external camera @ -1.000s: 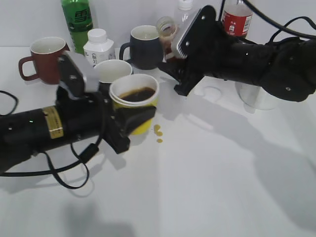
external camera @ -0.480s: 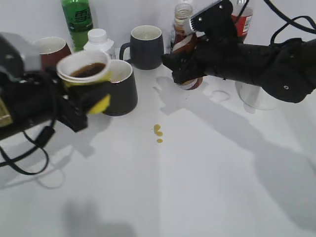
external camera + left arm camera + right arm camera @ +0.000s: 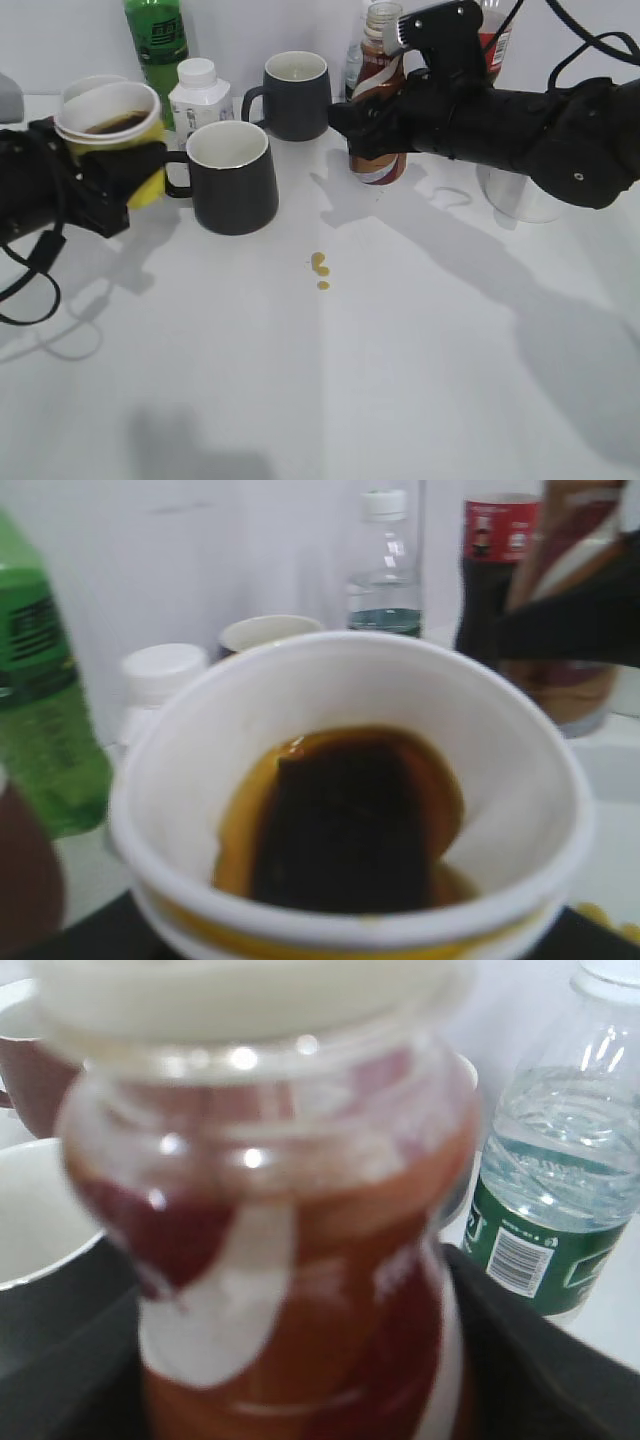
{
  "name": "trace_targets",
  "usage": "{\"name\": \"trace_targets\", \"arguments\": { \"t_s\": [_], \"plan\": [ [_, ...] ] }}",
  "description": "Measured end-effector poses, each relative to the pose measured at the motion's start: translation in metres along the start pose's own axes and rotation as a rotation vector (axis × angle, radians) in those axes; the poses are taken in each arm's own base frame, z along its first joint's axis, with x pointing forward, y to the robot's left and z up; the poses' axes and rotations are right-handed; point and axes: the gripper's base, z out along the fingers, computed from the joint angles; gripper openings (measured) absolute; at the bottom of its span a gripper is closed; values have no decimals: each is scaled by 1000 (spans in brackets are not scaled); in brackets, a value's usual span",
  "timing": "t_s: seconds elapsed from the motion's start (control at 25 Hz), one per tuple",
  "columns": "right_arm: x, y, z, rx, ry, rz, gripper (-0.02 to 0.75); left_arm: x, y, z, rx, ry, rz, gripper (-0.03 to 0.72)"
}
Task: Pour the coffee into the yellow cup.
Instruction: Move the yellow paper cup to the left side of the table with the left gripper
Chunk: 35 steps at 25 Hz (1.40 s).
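Note:
The yellow cup (image 3: 112,130) holds dark coffee and is raised at the far left. My left gripper (image 3: 128,175) is shut on it. In the left wrist view the cup (image 3: 350,800) fills the frame and the jaws are hidden under it. The open coffee bottle (image 3: 378,110) is held upright above the table at the back centre. My right gripper (image 3: 375,125) is shut on it. In the right wrist view the coffee bottle (image 3: 290,1250) fills the frame, with dark fingers at both sides.
A dark mug (image 3: 232,178) stands right of the cup, another dark mug (image 3: 294,95) behind it. A white bottle (image 3: 198,92), green bottle (image 3: 157,40), water bottle (image 3: 555,1190), cola bottle (image 3: 498,590) and clear cup (image 3: 520,195) line the back. Coffee drops (image 3: 319,266) lie mid-table.
My left gripper carried the filled yellow cup up and to the far left, uncovering a dark mug. My right gripper tipped the coffee bottle upright.

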Motion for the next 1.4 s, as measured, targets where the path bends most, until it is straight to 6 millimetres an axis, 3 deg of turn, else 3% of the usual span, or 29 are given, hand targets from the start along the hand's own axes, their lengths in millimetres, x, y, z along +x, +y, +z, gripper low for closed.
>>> {"name": "trace_targets", "arguments": {
  "t_s": [0.48, 1.4],
  "plan": [
    [9, -1, 4, 0, 23, 16, 499, 6, 29, -6, -182, 22, -16, 391],
    [9, -1, 4, 0, 22, 16, 499, 77, 42, 15, -260, 68, -80, 391]
  ]
}}
